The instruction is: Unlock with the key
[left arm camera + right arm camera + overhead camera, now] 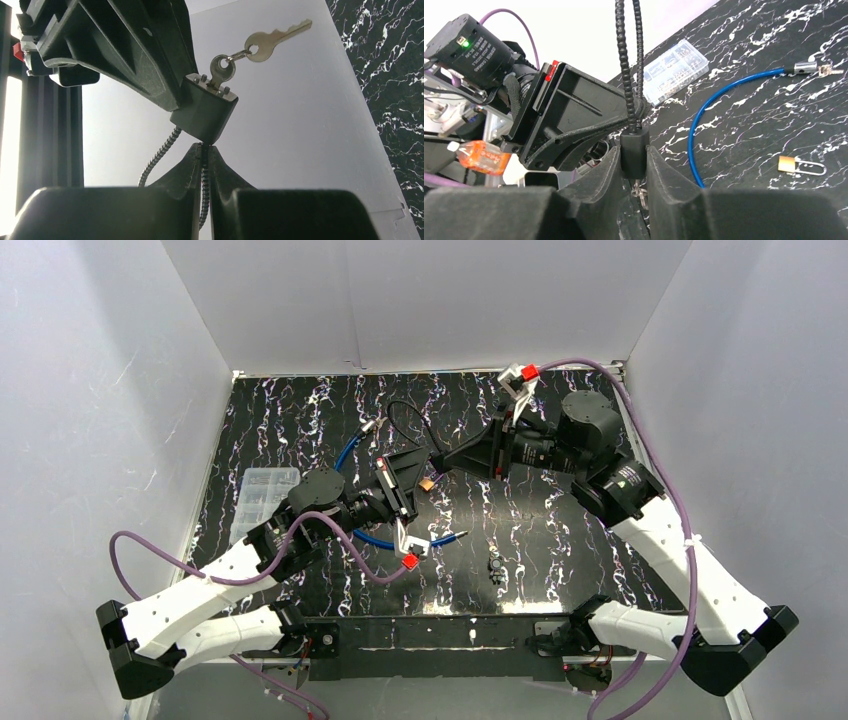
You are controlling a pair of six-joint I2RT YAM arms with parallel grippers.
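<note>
Lock (205,112) held up over the middle of the black marbled table (300,410).
Left claw (202,165) is clamped on the ribbed, coiled cable (624,60); right claw (634,160) pinches the lock's smooth, rounded black body, a flat silvery key (221,70) in its end.

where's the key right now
Left wrist view, centre: the key sits in the lock body, above the left gripper, with a second key ringed to it.
</note>
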